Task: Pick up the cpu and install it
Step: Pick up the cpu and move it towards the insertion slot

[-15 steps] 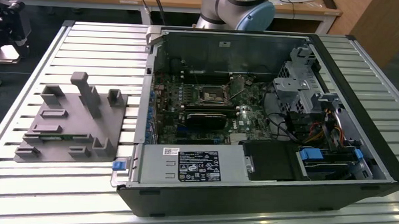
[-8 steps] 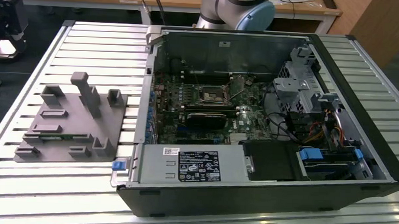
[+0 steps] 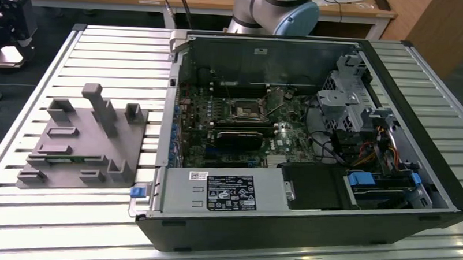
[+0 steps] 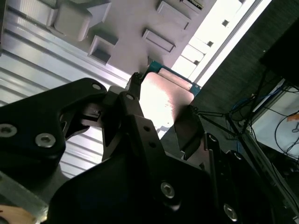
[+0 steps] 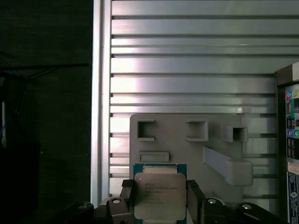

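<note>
Noted jaws clamped on cpu (image 5: 160,193) at two opposite edges, pale lid toward first wrist view. Found gripper (image 5: 161,205) above grey tray (image 5: 187,154), apart from it. Judged edge grip to spare underside contacts. Located socket (image 3: 245,110) in open case (image 3: 305,231), exterior view's right of tray

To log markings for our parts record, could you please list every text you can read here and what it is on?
The cpu, held in the claw: faint print on its metal lid, too small to read.
Black label on the power supply: white print, too small to read.
White sticker beside it: too small to read.
Labels on the computer case: too small to read.
No text can be quoted.
</note>
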### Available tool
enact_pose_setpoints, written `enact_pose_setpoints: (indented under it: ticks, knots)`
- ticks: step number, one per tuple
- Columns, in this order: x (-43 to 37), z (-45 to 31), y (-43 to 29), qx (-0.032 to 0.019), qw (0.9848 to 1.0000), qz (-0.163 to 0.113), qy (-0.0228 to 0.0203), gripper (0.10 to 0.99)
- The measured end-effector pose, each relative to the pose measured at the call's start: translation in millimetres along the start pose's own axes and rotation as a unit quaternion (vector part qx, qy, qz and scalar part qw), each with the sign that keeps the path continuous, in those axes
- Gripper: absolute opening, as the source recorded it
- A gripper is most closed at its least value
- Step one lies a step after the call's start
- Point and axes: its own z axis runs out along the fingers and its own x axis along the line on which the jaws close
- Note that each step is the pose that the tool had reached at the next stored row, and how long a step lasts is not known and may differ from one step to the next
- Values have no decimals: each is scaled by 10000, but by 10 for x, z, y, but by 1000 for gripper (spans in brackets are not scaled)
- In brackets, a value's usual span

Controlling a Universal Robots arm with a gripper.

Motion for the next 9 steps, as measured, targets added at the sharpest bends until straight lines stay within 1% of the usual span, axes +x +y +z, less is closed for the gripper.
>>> enact_pose_setpoints:
  ticks: [3, 7, 9]
  knots:
    - [-17, -1, 0, -5, 10000, -1, 0, 541]
    - [-78, -3, 1, -8, 10000, -1, 0, 541]
    - [-93, -14, 2, -8, 10000, -1, 2, 541]
